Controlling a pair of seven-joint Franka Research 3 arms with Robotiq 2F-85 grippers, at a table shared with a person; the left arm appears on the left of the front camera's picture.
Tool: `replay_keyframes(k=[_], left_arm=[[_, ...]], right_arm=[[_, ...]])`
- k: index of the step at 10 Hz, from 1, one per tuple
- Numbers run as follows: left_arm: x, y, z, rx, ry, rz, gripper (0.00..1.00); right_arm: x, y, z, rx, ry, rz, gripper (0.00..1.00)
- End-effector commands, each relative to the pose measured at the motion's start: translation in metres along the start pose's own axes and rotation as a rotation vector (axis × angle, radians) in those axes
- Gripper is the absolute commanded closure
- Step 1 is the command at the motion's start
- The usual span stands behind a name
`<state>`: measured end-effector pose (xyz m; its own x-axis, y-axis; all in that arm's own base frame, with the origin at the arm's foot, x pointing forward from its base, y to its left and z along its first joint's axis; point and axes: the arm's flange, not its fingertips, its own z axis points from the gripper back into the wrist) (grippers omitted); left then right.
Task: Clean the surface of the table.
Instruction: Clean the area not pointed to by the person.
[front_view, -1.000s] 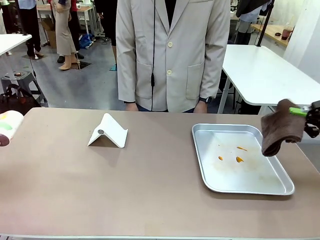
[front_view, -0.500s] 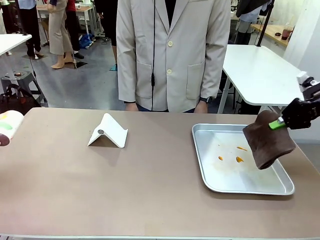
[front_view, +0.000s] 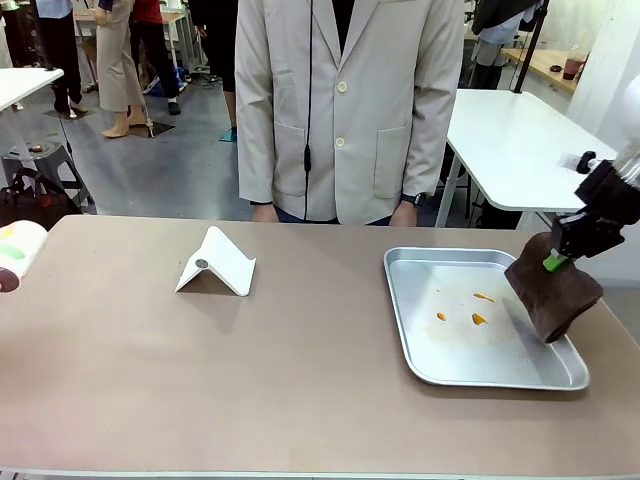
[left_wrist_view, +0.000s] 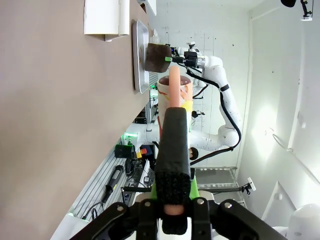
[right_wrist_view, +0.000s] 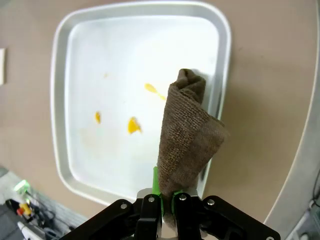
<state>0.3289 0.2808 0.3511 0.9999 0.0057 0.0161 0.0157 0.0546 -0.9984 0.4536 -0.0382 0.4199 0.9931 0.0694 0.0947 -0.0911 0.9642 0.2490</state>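
Now I think the step is to bring the cloth down and start wiping. The right gripper (front_view: 553, 262) is pinched tight on the top of a brown cloth (front_view: 553, 295). The cloth hangs over the three o'clock rim of the silver tray (front_view: 400, 310). I cannot tell if its low end touches the rim.

To do this well, I should go down slowly until the cloth lies flat, not bunched up. Then I should slide toward nine o'clock, over the orange spots (front_view: 478, 319). I should press softly, because the tray is light metal and may slip on the table (front_view: 250, 370). The hard fingers should stay off the tray.

The table is wide, flat and dull brown, and it lies under everything, from my side to the person (front_view: 345, 100) at twelve o'clock. The cloth looks soft, thick and fuzzy, folded into a long drooping shape. The tray is smooth and shiny with round corners and a low wall. The spots look wet and small. A white folded stand (front_view: 215, 263) sits at ten o'clock from the table's middle, well apart from the tray.

The left gripper (left_wrist_view: 174, 112) has its fingers pressed close together.
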Motion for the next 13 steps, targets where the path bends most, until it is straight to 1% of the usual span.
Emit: replay_keyframes(k=[1,2,3,7,9,12,13], left_arm=[[-0.002,-0.005,-0.001,-0.016,-0.013,-0.009,0.78],[-0.002,-0.005,-0.001,-0.016,-0.013,-0.009,0.78],[-0.002,-0.005,-0.001,-0.016,-0.013,-0.009,0.78],[-0.002,-0.005,-0.001,-0.016,-0.013,-0.009,0.78],[-0.002,-0.005,-0.001,-0.016,-0.013,-0.009,0.78],[-0.002,-0.005,-0.001,-0.016,-0.013,-0.009,0.78],[-0.002,-0.005,-0.001,-0.016,-0.013,-0.009,0.78]], right_arm=[[0.019,0.001,-0.022,-0.071,-0.011,-0.073,0.93],[0.025,0.001,-0.034,-0.088,0.004,-0.098,0.93],[0.031,0.003,-0.048,-0.080,0.010,-0.103,0.93],[0.040,0.011,-0.091,0.028,0.003,-0.118,0.93],[0.037,0.026,-0.107,0.040,-0.015,-0.088,0.93],[0.033,0.049,-0.136,0.067,0.023,-0.047,0.93],[0.031,0.055,-0.139,0.089,0.033,-0.029,0.93]])
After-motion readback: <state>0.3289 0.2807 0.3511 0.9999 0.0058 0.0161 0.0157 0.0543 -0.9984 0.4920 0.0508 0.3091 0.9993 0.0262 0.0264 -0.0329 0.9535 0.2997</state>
